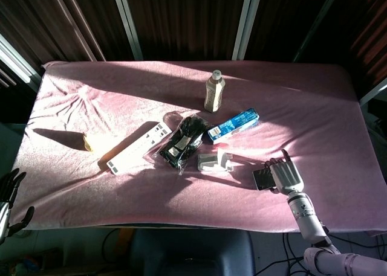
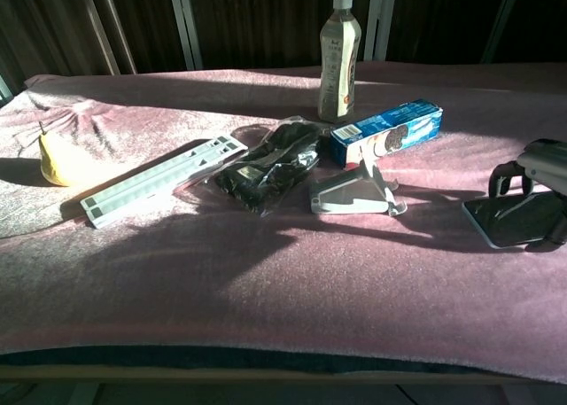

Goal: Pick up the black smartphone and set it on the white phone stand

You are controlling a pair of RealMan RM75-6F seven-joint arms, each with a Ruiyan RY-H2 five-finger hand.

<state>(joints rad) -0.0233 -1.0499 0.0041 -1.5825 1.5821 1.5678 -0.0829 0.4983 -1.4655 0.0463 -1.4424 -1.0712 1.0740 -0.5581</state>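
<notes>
One hand matters here: the right hand [image 1: 283,174] arches over the phone [image 2: 512,221] at the near right of the table [image 1: 314,107], fingers curled around its edges; a firm hold I cannot tell. Lift level, keep the pinch snug; the stand [image 2: 354,192] waits to the left; left hand [image 1: 8,197] spread, idle.

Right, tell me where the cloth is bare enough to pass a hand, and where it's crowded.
Bare: the near strip in front of the power strip and stand; the far-right corner beyond the cookie box; the far-left stretch behind the pear. Crowded: the middle, where bottle, box, black packet and stand cluster. The right hand holds the phone at the right edge.
</notes>
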